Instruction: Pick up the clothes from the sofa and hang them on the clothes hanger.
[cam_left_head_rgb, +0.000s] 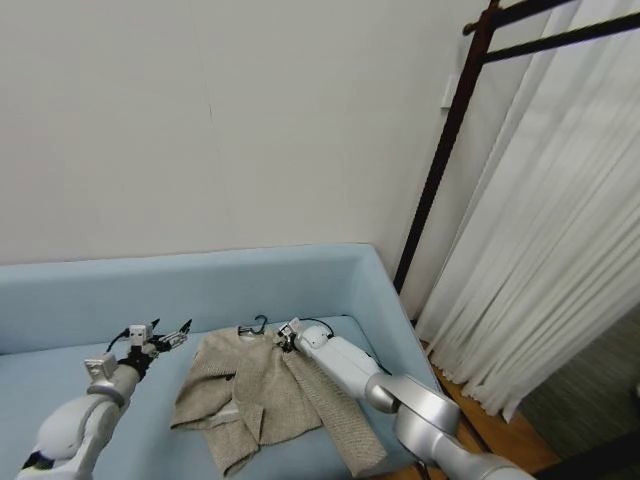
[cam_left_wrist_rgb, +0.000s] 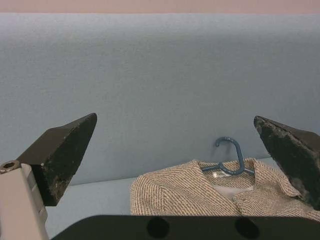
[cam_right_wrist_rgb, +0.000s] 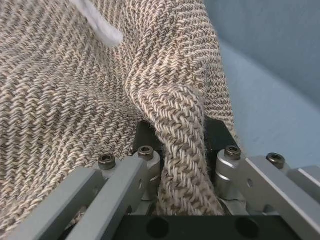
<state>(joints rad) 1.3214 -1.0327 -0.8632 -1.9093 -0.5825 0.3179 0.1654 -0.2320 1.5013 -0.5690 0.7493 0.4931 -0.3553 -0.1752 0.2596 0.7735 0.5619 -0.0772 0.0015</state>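
A beige knitted cardigan (cam_left_head_rgb: 262, 395) lies spread on the light blue sofa (cam_left_head_rgb: 200, 285), on a blue hanger whose hook (cam_left_head_rgb: 259, 324) points toward the backrest. My right gripper (cam_left_head_rgb: 287, 335) is at the cardigan's shoulder, shut on a fold of the knit (cam_right_wrist_rgb: 182, 145) that runs between its jaws. My left gripper (cam_left_head_rgb: 160, 338) hovers over the seat to the left of the cardigan, open, its dark fingertips (cam_left_wrist_rgb: 67, 152) spread wide with the hanger hook (cam_left_wrist_rgb: 231, 154) and collar (cam_left_wrist_rgb: 225, 192) ahead of it.
A dark brown clothes rack (cam_left_head_rgb: 450, 130) stands to the right of the sofa, its bars high at the upper right. White curtains (cam_left_head_rgb: 560, 250) hang beyond it. A plain wall (cam_left_head_rgb: 200, 120) rises behind the sofa.
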